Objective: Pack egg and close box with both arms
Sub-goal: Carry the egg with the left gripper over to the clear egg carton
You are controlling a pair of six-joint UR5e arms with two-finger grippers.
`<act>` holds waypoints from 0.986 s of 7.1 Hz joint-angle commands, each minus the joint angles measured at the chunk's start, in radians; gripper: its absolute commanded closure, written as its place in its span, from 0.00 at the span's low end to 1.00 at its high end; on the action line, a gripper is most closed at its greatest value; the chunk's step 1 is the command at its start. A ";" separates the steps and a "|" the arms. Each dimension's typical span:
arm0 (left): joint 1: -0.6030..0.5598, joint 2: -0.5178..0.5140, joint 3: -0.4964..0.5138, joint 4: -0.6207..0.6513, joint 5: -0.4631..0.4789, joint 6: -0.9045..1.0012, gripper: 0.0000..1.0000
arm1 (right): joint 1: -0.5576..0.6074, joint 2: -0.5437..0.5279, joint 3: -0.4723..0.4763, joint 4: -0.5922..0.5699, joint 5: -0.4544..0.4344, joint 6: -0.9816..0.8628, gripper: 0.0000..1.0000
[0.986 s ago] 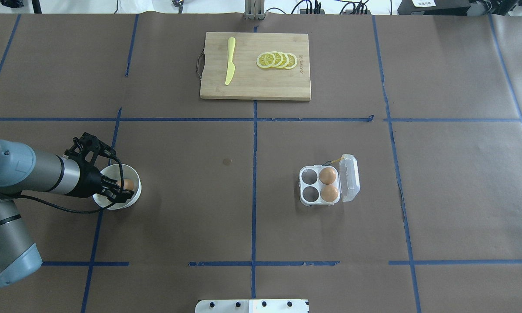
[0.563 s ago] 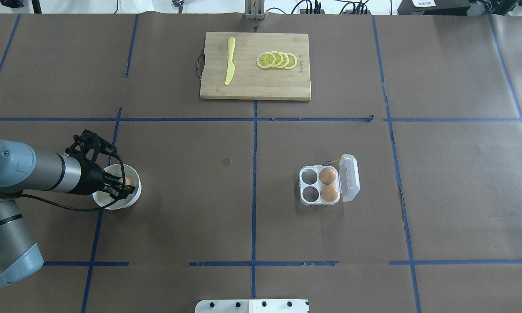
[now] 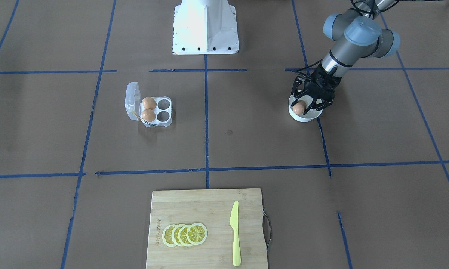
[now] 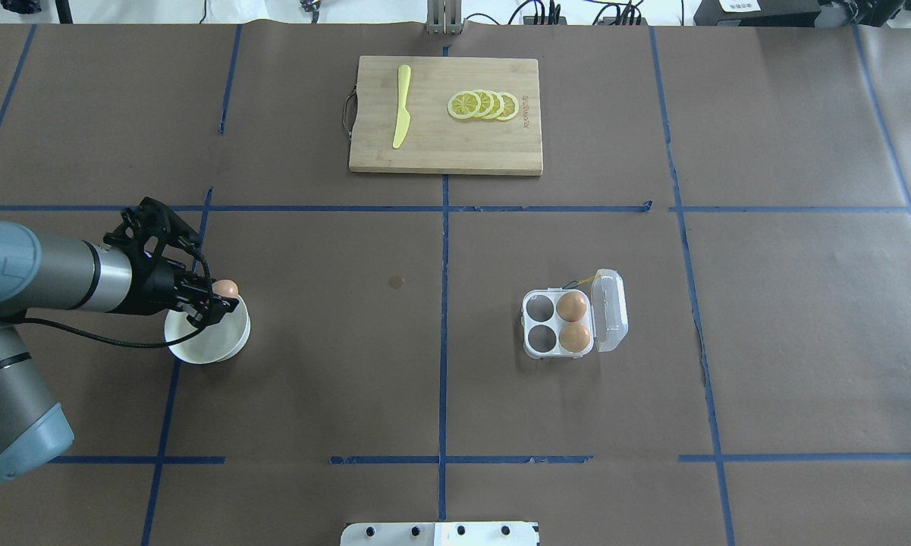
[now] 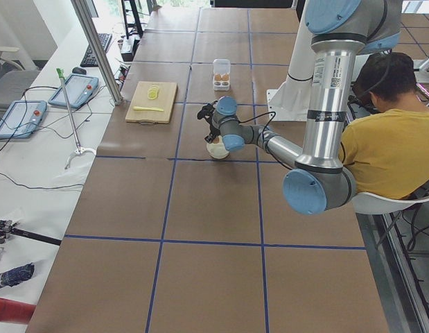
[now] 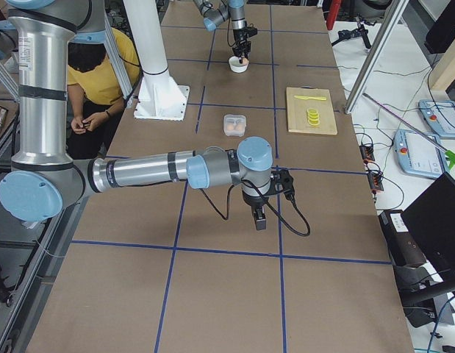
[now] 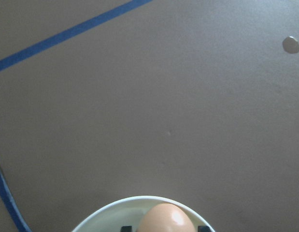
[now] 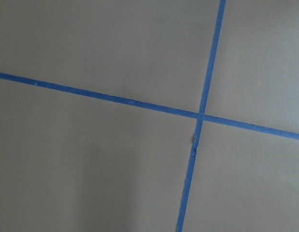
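Note:
My left gripper (image 4: 224, 297) is shut on an orange-brown egg (image 4: 227, 287) and holds it just above the far rim of the white bowl (image 4: 211, 343). The front view shows the egg (image 3: 299, 107) between the black fingers over the bowl (image 3: 303, 117). It also fills the bottom edge of the left wrist view (image 7: 163, 220). The clear egg box (image 4: 557, 324) lies open at the right of centre, its lid (image 4: 609, 311) tilted back, with two eggs (image 4: 573, 307) in the cells by the hinge and two cells bare. My right gripper (image 6: 259, 220) shows only in the exterior right view; it is empty, but I cannot tell whether it is open or closed.
A wooden cutting board (image 4: 446, 155) at the far middle carries a yellow knife (image 4: 401, 106) and lemon slices (image 4: 484, 105). Blue tape lines grid the brown table. A person in yellow (image 5: 394, 146) sits beside the robot base.
My left gripper has risen out of the bowl with the egg and shifted toward the bowl's far rim. The box and its eggs have not moved.

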 commanded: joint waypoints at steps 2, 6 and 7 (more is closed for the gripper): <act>-0.130 -0.060 -0.025 -0.024 -0.008 0.353 1.00 | 0.001 0.000 0.001 0.000 0.001 0.000 0.00; -0.056 -0.294 0.152 -0.369 -0.008 0.335 1.00 | 0.004 0.003 0.002 0.000 0.007 0.000 0.00; -0.004 -0.368 0.203 -0.414 0.001 0.336 1.00 | 0.008 0.003 0.002 0.000 0.007 0.000 0.00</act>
